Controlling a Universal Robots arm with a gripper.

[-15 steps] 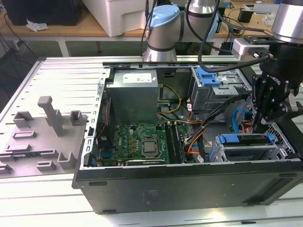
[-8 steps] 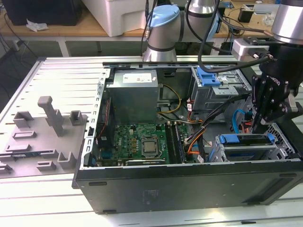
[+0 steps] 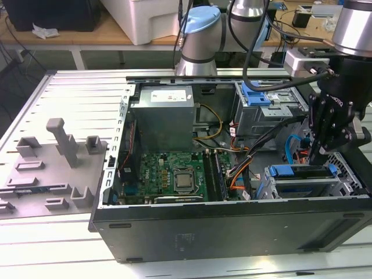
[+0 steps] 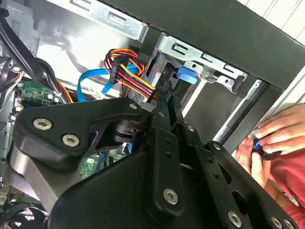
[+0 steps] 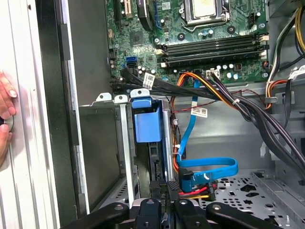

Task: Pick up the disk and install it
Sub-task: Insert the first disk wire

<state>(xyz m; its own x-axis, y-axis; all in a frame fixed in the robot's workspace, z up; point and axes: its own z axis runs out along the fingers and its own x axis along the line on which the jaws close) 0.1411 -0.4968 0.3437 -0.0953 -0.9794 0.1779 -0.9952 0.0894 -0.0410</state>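
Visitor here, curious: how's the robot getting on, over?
End effector low in the computer case, right at the disk. Disk sits in the metal cage slot. Blue cable close beside; hands beyond the case's outer edge.

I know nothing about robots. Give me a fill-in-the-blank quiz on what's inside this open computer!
1. The disk has end tabs coloured ____.
2. The gripper hangs over it, at the exterior view's ____ end of the case.
3. The motherboard is ____.
Missing words: blue; right; green.

Black claw (image 3: pixel 319 156) vertical beneath silver wrist (image 3: pixel 356 26).
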